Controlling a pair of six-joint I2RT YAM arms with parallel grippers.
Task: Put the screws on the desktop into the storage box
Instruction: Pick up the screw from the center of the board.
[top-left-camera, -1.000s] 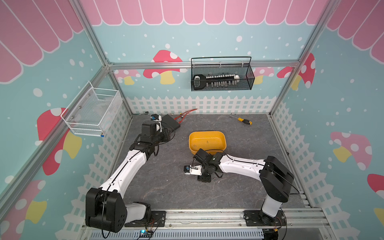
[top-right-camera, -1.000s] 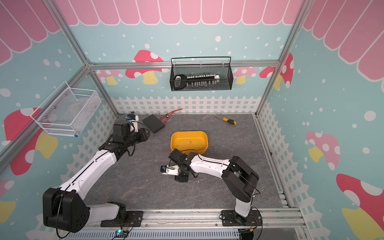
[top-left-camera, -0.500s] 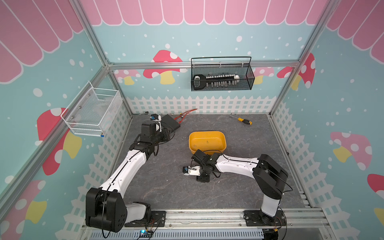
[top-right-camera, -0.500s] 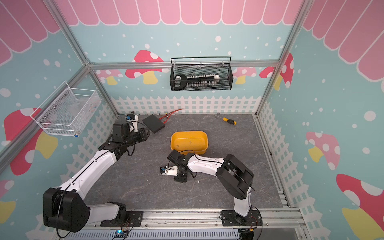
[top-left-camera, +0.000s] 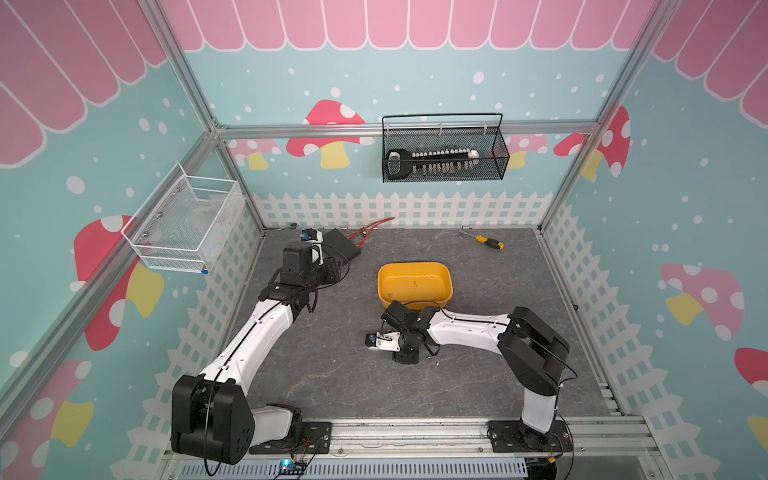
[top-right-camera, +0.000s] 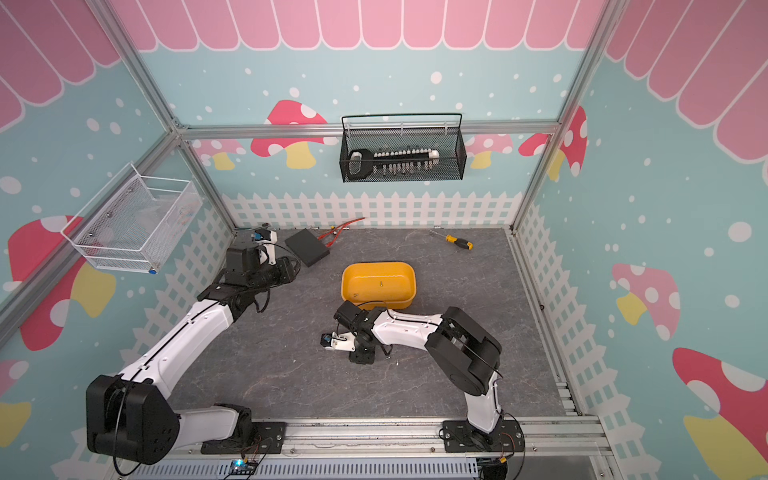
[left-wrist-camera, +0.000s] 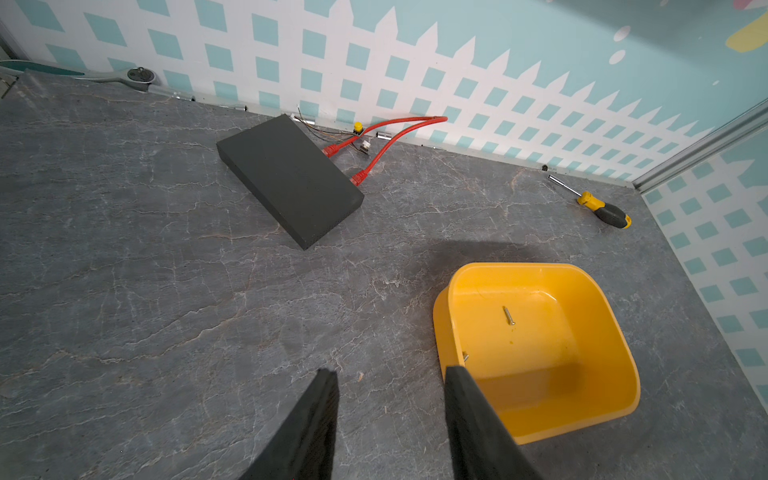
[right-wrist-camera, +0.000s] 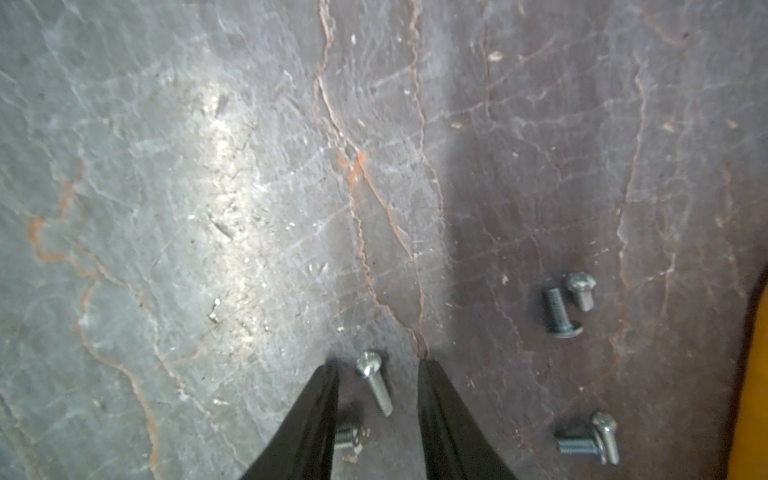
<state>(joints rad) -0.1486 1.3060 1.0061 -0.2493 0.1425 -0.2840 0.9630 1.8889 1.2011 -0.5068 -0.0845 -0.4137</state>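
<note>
Right gripper (right-wrist-camera: 380, 366) down at the desktop (right-wrist-camera: 187, 166), jaws apart and clamping nothing, fingertips either side of one screw (right-wrist-camera: 375, 384) lying flat between them, a gap on each side. Second screw (right-wrist-camera: 349, 434) half hidden beside one fingertip. Four more screws (right-wrist-camera: 556, 308) on the bare stone off to one side, in two close pairs, nearer the yellow edge of the storage box (right-wrist-camera: 760, 374). In both top views, right arm (top-left-camera: 465, 328) stretched low across the middle of the desktop, wrist just in front of the box's near wall. Inside the box, a screw lying on the floor and another screw (left-wrist-camera: 465, 356) against a wall. Left gripper (left-wrist-camera: 390, 372) raised over the desktop, near the box, jaws wide with nothing between them. Further out, a black slab (left-wrist-camera: 291, 178) with red cables (left-wrist-camera: 386, 133) at the back edge of the desktop, a screwdriver (left-wrist-camera: 604, 210) near a back corner, a black wire basket (top-left-camera: 496, 149) holding a row of bits (top-left-camera: 442, 160) hung high at the back, a white wire basket (top-left-camera: 166, 237) hung at one side
</note>
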